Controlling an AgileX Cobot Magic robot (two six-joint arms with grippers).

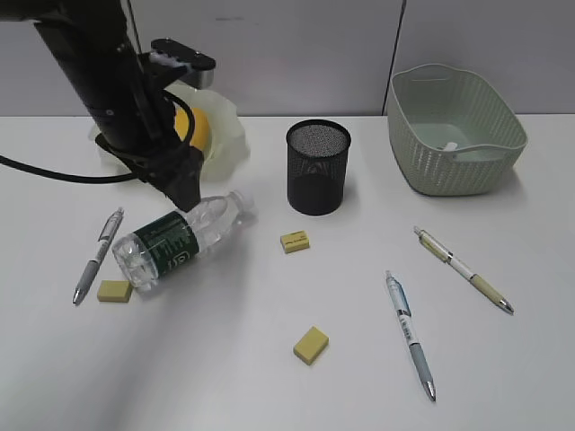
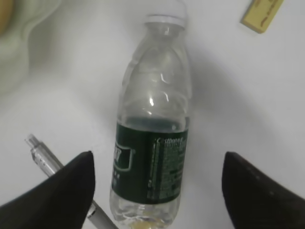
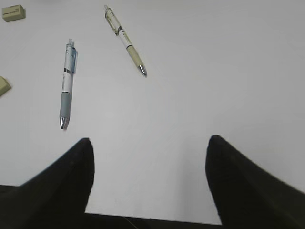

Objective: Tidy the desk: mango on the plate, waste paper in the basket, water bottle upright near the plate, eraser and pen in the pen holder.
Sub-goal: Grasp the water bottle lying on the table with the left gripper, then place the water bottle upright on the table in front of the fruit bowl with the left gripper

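Observation:
The water bottle point(image 1: 184, 238) lies on its side, cap toward the right; in the left wrist view it point(image 2: 152, 133) lies between my fingers. My left gripper point(image 1: 184, 184) point(image 2: 157, 186) is open, just above the bottle's labelled lower half, not touching it. The mango point(image 1: 199, 130) sits on the white plate point(image 1: 232, 139) behind the arm. Waste paper point(image 1: 452, 146) lies in the green basket point(image 1: 454, 171). Three yellow erasers point(image 1: 295, 241) point(image 1: 310, 345) point(image 1: 115, 291) and three pens point(image 1: 99, 254) point(image 1: 410, 332) point(image 1: 463, 268) lie on the desk. The black mesh pen holder point(image 1: 317, 166) stands mid-desk. My right gripper point(image 3: 150, 176) is open and empty over bare desk.
A pen point(image 2: 45, 160) lies right beside the left finger, next to the bottle. An eraser point(image 2: 262, 14) lies beyond the bottle's cap. The right wrist view shows two pens point(image 3: 66, 86) point(image 3: 125, 40) and two erasers point(image 3: 13, 13) point(image 3: 2, 86) ahead.

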